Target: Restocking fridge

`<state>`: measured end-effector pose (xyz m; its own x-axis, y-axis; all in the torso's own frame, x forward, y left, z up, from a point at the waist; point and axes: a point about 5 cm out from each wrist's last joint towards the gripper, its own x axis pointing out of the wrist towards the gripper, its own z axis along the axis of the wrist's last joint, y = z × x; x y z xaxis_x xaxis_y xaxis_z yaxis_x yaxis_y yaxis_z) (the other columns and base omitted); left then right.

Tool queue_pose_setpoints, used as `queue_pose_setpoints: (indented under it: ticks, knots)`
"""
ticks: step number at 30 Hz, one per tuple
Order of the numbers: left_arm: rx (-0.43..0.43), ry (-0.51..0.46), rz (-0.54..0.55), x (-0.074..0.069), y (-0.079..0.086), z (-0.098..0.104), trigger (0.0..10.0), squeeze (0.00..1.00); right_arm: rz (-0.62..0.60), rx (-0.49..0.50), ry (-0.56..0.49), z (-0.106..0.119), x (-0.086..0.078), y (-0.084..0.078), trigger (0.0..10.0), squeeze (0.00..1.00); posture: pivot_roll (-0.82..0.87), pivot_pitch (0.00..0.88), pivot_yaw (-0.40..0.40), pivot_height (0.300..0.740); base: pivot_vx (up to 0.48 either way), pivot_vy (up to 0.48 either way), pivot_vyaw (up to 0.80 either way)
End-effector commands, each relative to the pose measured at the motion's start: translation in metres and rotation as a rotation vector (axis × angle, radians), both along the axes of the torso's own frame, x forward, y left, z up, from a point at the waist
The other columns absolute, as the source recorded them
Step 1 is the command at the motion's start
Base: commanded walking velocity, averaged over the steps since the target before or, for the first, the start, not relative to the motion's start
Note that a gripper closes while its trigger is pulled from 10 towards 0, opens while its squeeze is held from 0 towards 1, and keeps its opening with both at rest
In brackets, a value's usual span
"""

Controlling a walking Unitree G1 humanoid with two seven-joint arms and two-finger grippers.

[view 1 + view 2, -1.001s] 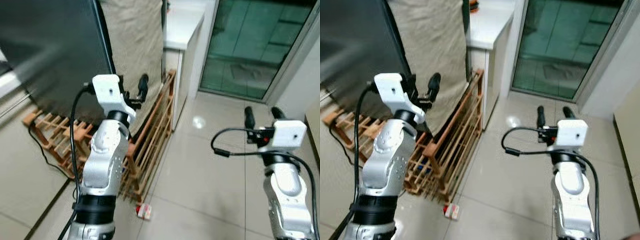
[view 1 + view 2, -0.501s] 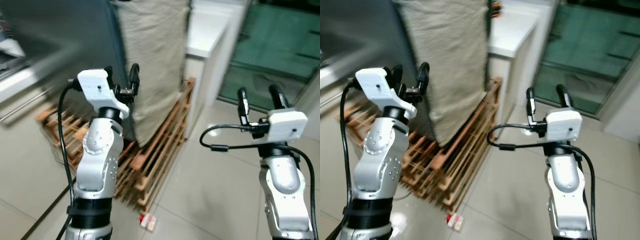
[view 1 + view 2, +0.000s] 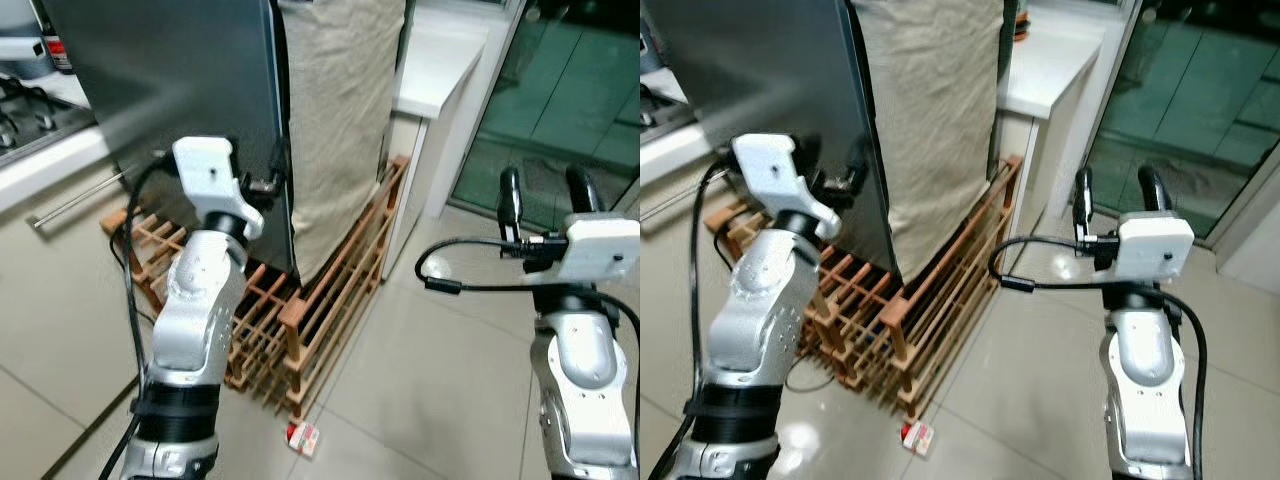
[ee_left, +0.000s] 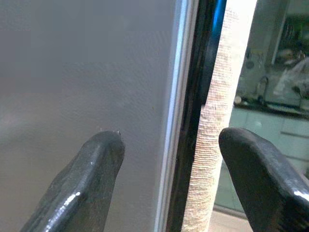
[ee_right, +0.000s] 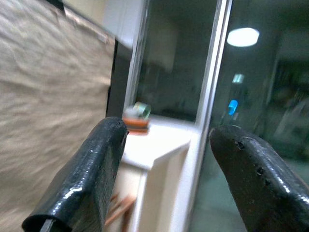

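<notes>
Left wrist view: your left gripper (image 4: 166, 159), jaws spread and empty, straddles the fridge (image 4: 72, 72) door edge at 12 o'clock, apparently to pull it; right gripper (image 3: 1111, 195) idles open, empty.

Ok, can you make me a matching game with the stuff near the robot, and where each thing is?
Things:
1. left gripper
2. wooden rack
3. small carton
4. cloth

Places:
A. lying on the floor tiles
B. draped down the fridge's side
C. at the fridge door's edge
D. under the fridge, on the floor

Pairs: 1-C, 2-D, 3-A, 4-B
</notes>
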<state>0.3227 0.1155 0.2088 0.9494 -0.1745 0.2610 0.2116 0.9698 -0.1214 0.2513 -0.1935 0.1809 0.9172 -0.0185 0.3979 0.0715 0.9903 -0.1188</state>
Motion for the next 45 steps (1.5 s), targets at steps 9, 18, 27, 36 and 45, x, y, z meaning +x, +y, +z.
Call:
queue_pose_setpoints:
  ticks: [9, 18, 27, 36, 45]
  knots:
    - [-0.038, -0.014, 0.014, 0.016, 0.001, 0.017, 10.0, 0.0, 0.047, 0.047, 0.108, -0.009, -0.003, -0.002, 10.0, 0.0, -0.19, 0.029, 0.023, 0.74, 0.0, 0.0, 0.0]
    - [-0.038, 0.011, -0.063, -0.001, -0.003, 0.012, 10.0, 0.0, 0.041, 0.058, 0.15, -0.016, -0.004, -0.006, 10.0, 0.0, -0.19, 0.029, 0.026, 0.74, 0.0, 0.0, 0.0]
    - [-0.05, 0.043, -0.133, -0.007, -0.016, 0.002, 10.0, 0.0, 0.045, 0.058, 0.162, -0.019, 0.001, -0.005, 10.0, 0.0, -0.17, 0.002, 0.024, 0.74, 0.0, 0.0, 0.0]
    - [-0.059, 0.048, -0.16, 0.008, -0.026, 0.004, 10.0, 0.0, 0.05, 0.046, 0.148, -0.015, 0.005, -0.004, 10.0, 0.0, -0.18, 0.0, 0.021, 0.74, 0.0, 0.0, 0.0]
    - [-0.075, 0.066, -0.197, 0.014, -0.036, -0.002, 10.0, 0.0, 0.048, 0.046, 0.144, -0.016, 0.006, -0.005, 10.0, 0.0, -0.2, 0.0, 0.032, 0.74, 0.0, 0.0, 0.0]
